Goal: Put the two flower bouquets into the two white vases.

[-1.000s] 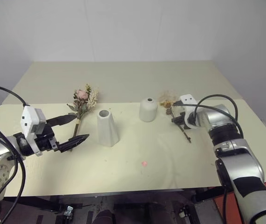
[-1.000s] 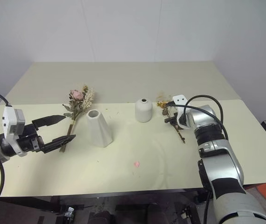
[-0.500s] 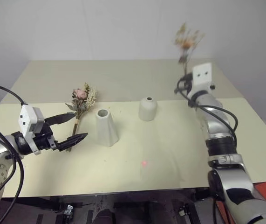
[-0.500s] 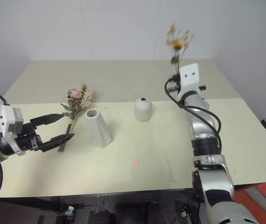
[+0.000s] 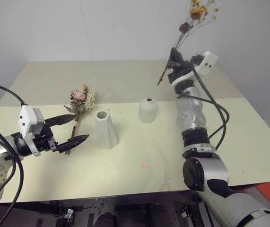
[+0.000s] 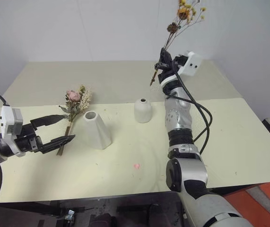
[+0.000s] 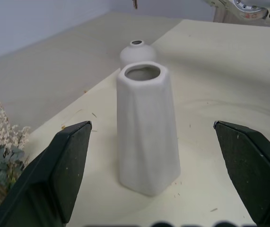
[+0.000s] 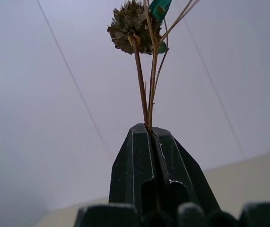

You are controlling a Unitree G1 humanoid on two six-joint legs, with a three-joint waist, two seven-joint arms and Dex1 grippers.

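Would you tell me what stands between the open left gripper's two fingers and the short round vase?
The tall tapered vase stands there, seen in the left wrist view between the left gripper and the short round vase.

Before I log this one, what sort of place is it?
Probably a lab or test room set up for a flower-arranging trial: plain white walls, a bare cream table against them, and on it two white vases and a rose bouquet, laid out like props.

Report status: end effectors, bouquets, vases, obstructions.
Right end effector shut on yellow sprig, held high. Left end effector open, facing tall vase. Rose bouquet on table. Round vase unobstructed.
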